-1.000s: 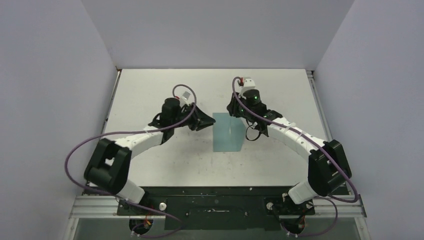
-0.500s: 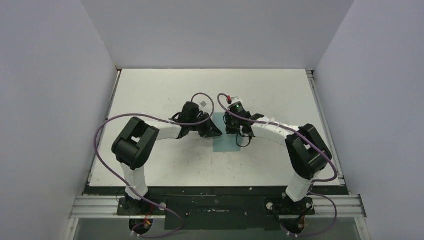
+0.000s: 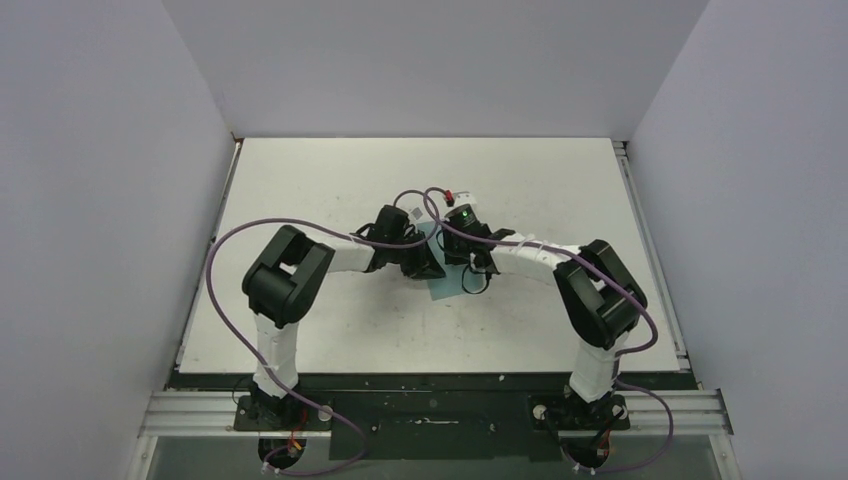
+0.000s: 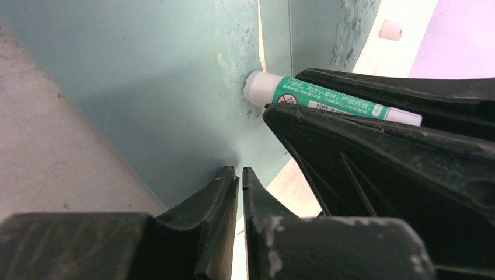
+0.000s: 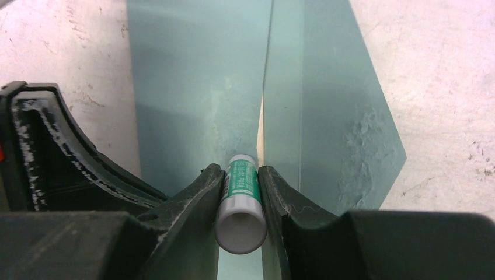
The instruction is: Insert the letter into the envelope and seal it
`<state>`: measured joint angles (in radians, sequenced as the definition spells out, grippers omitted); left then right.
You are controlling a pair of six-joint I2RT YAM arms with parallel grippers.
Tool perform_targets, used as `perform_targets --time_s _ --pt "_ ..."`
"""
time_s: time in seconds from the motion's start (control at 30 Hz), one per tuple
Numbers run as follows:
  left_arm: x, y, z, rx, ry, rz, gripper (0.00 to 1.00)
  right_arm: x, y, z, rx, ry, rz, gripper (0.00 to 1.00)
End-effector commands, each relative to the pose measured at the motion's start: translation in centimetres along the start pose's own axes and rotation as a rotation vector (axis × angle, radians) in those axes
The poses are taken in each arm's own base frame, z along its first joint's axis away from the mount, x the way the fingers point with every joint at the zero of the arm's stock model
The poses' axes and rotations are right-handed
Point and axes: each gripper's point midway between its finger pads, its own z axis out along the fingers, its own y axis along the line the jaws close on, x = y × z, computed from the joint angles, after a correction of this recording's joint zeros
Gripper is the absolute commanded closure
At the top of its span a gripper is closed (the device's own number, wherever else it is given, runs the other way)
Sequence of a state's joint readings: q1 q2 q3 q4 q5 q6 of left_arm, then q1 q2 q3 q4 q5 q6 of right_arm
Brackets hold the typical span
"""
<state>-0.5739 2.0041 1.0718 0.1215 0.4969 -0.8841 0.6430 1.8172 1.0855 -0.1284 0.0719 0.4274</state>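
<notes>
**Glue tube pressed on the envelope**

The envelope (image 5: 198, 87) lies at the middle of the surface (image 5: 443, 70). It is teal, with rough patches (image 5: 362, 140) on its flap. A thin cream line in its slit is perhaps the letter (image 5: 260, 125); I cannot be sure. The right hand (image 5: 240, 173) is clenched on a glue tube (image 5: 240, 201), whose tip touches the paper. The left hand (image 4: 240, 175) is almost closed at the envelope's edge; whether it pinches paper I cannot tell. The paper looks light and limp, easy to slide or crease, so a dry edge is the better place to hold.
</notes>
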Motion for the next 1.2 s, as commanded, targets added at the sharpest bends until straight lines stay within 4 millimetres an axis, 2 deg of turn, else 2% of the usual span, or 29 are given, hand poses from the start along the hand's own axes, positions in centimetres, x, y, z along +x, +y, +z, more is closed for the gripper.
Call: perform_targets --time_s 0.0,0.07,0.2,0.37,0.5,0.67,0.8,0.93,1.03,1.17 --pt "2.0 5.4 0.7 -0.163 0.094 -0.077 0.94 0.3 0.0 1.1 0.049 -0.023 -0.036 0.95" --pt "2.5 6.6 0.4 -0.186 0.116 -0.106 1.0 0.7 -0.2 1.6 0.062 -0.03 -0.046 0.95" --pt "2.7 8.2 -0.4 -0.188 0.135 -0.136 1.0 0.3 0.0 2.5 0.067 -0.058 -0.062 0.95" --pt "2.0 8.6 -0.6 -0.131 0.13 -0.19 1.0 0.1 0.4 3.3 0.067 -0.048 -0.076 0.95" --pt "0.3 8.3 -0.5 -0.076 0.091 -0.257 1.0 1.0 0.9 2.6 0.063 0.002 -0.105 0.95" --pt "-1.4 8.2 -0.1 -0.086 0.029 -0.319 1.0 2.8 1.1 1.0 0.07 0.091 -0.127 0.95" --pt "-2.1 8.5 -0.1 -0.107 -0.017 -0.344 1.0 4.2 1.3 -0.2 0.059 0.139 -0.116 0.95" --pt "-1.9 8.9 -0.2 -0.119 -0.026 -0.357 1.0 5.4 1.3 -1.1 0.073 0.178 -0.11 0.95" --pt "-1.5 9.2 -0.3 -0.128 -0.024 -0.361 1.0 5.6 0.7 -1.1 0.095 0.178 -0.093 0.95" --pt "-1.1 9.6 -0.4 -0.139 -0.012 -0.355 1.0 4.2 -0.5 0.4 0.114 0.139 -0.06 0.95"
